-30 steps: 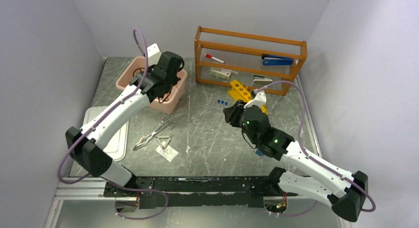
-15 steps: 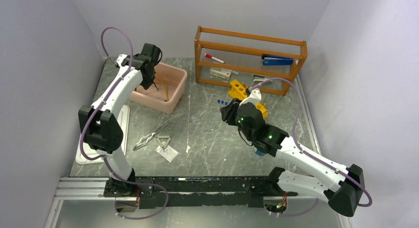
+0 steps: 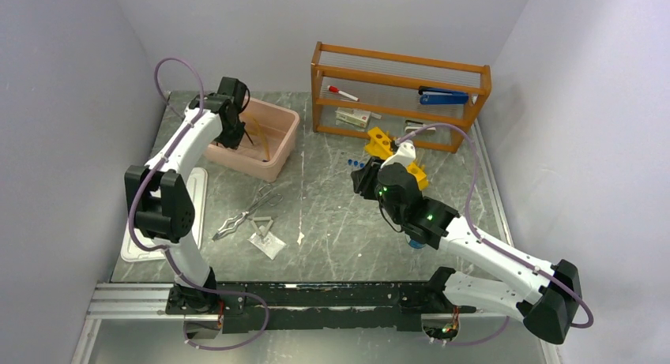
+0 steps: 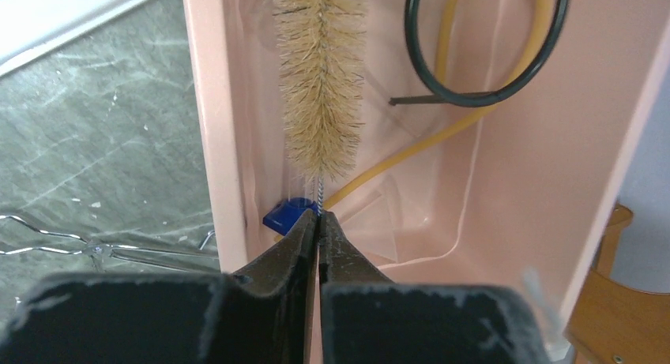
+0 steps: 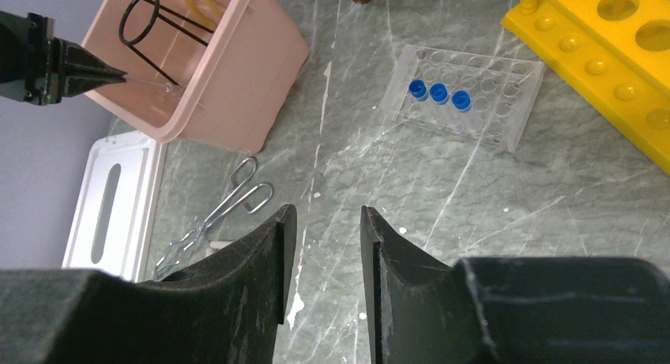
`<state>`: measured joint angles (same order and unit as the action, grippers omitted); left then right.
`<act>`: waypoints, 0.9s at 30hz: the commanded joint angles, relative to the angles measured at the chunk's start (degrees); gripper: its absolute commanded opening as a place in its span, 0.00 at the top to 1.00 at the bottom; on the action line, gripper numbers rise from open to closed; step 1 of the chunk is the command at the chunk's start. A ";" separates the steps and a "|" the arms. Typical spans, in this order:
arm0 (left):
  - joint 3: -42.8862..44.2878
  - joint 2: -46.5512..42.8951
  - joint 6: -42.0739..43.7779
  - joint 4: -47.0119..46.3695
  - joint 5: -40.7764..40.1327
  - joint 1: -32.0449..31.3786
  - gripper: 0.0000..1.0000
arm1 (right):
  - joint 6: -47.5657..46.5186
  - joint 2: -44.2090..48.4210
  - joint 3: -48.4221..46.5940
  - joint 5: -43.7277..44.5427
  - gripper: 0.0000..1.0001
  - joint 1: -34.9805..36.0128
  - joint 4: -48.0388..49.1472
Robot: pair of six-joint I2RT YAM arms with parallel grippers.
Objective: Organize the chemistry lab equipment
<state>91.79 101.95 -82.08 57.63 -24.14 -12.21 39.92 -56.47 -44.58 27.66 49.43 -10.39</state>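
Your left gripper (image 4: 318, 222) is down inside the pink bin (image 4: 213, 103), in the upper left of the overhead view. Its fingers are pressed together on the thin wire stem of a bristle brush (image 4: 320, 80), and the bristles point up and away from the camera. Ahead of the brush lies the black wire ring stand (image 4: 482, 102), with the tan rubber tubing (image 4: 411, 147) curving under its ring across the bin floor. A small blue piece (image 4: 283, 216) sits on the floor just past your fingertips; what it is, you can't tell.

Your right gripper (image 5: 326, 214) hangs over the middle of the table. Its fingers are spread with only bare tabletop between them. Up and to the right in its view, three blue-capped tubes (image 5: 438, 91) stand in a clear rack (image 5: 482, 127), just beside the yellow rack (image 5: 600, 56). The silvery metal tongs (image 3: 243, 215) lie loose on the table, left of centre, near the white tray (image 5: 111, 202).
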 commanded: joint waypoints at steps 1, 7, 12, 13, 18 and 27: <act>-1.94 1.12 0.09 -2.90 3.40 0.41 0.90 | -0.81 -0.01 -1.42 0.75 0.61 -0.31 1.70; 0.95 2.62 2.20 -1.98 2.00 0.52 0.73 | -1.20 0.18 -1.39 0.59 0.60 -0.30 1.90; 2.52 1.00 7.25 -3.84 1.23 0.52 0.59 | -1.02 0.74 -1.13 0.55 0.60 -0.30 2.33; 2.72 0.29 8.67 -4.10 1.07 0.52 0.57 | -0.99 0.83 -0.98 0.55 0.60 -0.28 2.43; 1.39 -5.80 20.20 -8.07 1.75 0.36 0.54 | -1.23 0.76 -0.52 0.19 0.60 -0.30 2.95; -12.15 -21.92 39.98 -6.49 1.16 -0.45 0.53 | -2.04 -1.32 -0.17 -2.77 0.59 -0.30 4.16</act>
<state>85.95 85.67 -54.46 50.50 -22.59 -12.38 38.70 -56.80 -44.58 26.17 49.43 -8.21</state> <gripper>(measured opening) 0.472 0.413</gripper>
